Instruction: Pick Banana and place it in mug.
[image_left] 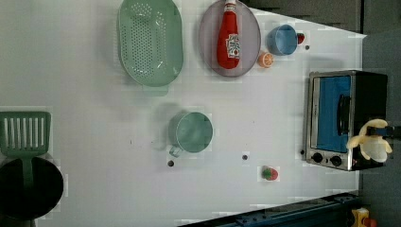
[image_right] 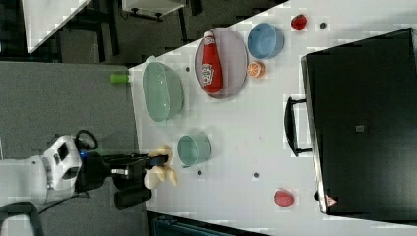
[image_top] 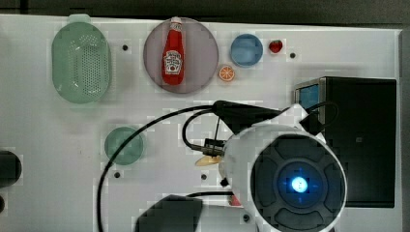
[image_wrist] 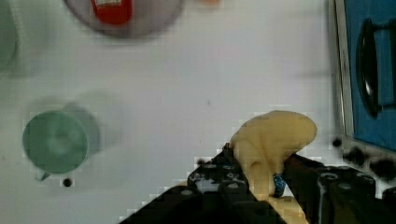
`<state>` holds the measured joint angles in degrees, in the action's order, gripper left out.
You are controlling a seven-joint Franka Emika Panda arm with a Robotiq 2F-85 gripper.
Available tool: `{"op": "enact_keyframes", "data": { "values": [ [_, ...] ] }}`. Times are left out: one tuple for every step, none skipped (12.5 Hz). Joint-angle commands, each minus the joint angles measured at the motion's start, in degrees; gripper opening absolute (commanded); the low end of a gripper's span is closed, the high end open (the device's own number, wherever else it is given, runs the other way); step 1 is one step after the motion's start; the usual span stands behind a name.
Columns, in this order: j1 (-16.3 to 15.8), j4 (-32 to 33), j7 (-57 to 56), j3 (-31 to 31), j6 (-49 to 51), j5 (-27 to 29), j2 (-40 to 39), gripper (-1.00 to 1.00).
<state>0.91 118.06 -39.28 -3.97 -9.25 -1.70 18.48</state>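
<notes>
My gripper (image_wrist: 266,179) is shut on the banana (image_wrist: 273,137), a pale yellow-tan peeled piece sticking out past the black fingers (image_wrist: 224,175). In the top view the banana (image_top: 209,160) hangs to the right of the green mug (image_top: 124,145), partly under my white arm. The right view has the banana (image_right: 160,173) in the gripper (image_right: 158,161), just to the right view's left of the mug (image_right: 193,149). The mug (image_wrist: 55,141) stands upright and empty, apart from the gripper. In the left view the banana (image_left: 371,142) appears in front of the toaster oven, well to the right of the mug (image_left: 191,132).
A pale-green colander (image_top: 81,63), a plate with a ketchup bottle (image_top: 173,50), a blue cup (image_top: 246,50), an orange slice (image_top: 226,73) and a strawberry (image_top: 275,46) line the far edge. A toaster oven (image_left: 331,118) stands at the top view's right. Green spatula (image_left: 26,135); second strawberry (image_left: 270,173).
</notes>
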Motion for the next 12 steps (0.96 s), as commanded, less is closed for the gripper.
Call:
{"op": "enact_keyframes", "data": {
  "values": [
    [-2.96, 0.85, 11.58, 6.91, 1.1, 2.13, -3.74, -0.38],
    [-3.44, 0.86, 15.07, 9.28, 1.07, 3.35, -4.15, -0.38],
    [-3.74, 0.94, 19.36, 11.81, 1.04, 4.32, -4.8, -0.38],
    [-3.93, 0.97, 23.97, 14.31, 0.79, 5.16, -5.71, -0.38],
    [-4.04, 1.0, 28.34, 16.75, -0.01, 5.8, -6.93, -0.38],
    [-4.1, 1.06, 31.89, 19.22, -1.28, 5.9, -8.4, -0.38],
    [-4.15, 1.16, 34.71, 21.43, -3.37, 5.9, -10.04, -0.38],
    [-4.18, 1.38, 37.41, 23.35, -6.22, 5.9, -11.68, -0.38],
    [-4.19, 1.95, 39.87, 24.99, -9.35, 5.89, -13.25, -0.38],
    [-4.23, 2.93, 41.97, 26.41, -12.46, 5.9, -14.82, -0.38],
    [-4.25, 4.23, 43.7, 27.55, -15.47, 5.89, -16.28, -0.38],
    [-4.25, 5.77, 45.26, 28.39, -18.5, 5.88, -17.58, -0.38]
  ]
}}
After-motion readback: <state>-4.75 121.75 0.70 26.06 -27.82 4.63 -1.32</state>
